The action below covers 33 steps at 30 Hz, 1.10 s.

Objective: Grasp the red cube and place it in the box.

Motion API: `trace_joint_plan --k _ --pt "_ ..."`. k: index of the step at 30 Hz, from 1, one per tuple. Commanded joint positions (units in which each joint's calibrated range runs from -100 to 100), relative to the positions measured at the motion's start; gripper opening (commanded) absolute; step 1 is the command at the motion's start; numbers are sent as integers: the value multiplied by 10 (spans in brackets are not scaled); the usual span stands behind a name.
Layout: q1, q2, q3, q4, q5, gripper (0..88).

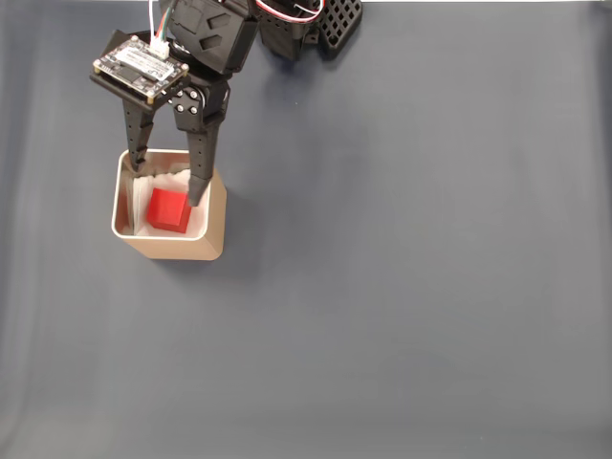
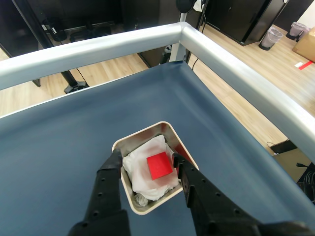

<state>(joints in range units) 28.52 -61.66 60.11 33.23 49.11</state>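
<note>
In the fixed view the box [image 1: 170, 247] stands on the worktop [image 1: 402, 287] toward nine o'clock from centre. The cube [image 1: 167, 208] lies inside it on the paper lining [image 1: 172, 179], jaws straddling from twelve o'clock.

- An office or lab room, seen in the wrist view.
- Blue-grey tabletop [image 2: 74, 142] with a silver rail [image 2: 236, 69].
- Light wood floor [image 2: 256, 54], dark cabinets [image 2: 241, 17], a wastebasket [image 2: 271, 37], a cardboard box [image 2: 306, 44].
</note>
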Motion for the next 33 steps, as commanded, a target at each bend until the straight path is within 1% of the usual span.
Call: trace_joint_plan --k 1,8,12,18,24,33 --pt "3 3 -5 -8 -5 193" --pt "-10 15 -17 -2 0 68" --pt "-17 34 -51 26 -2 4" --pt "-17 75 -104 46 -4 2" --pt "-39 106 -184 119 -18 1" --pt "-131 80 -238 289 -14 1"
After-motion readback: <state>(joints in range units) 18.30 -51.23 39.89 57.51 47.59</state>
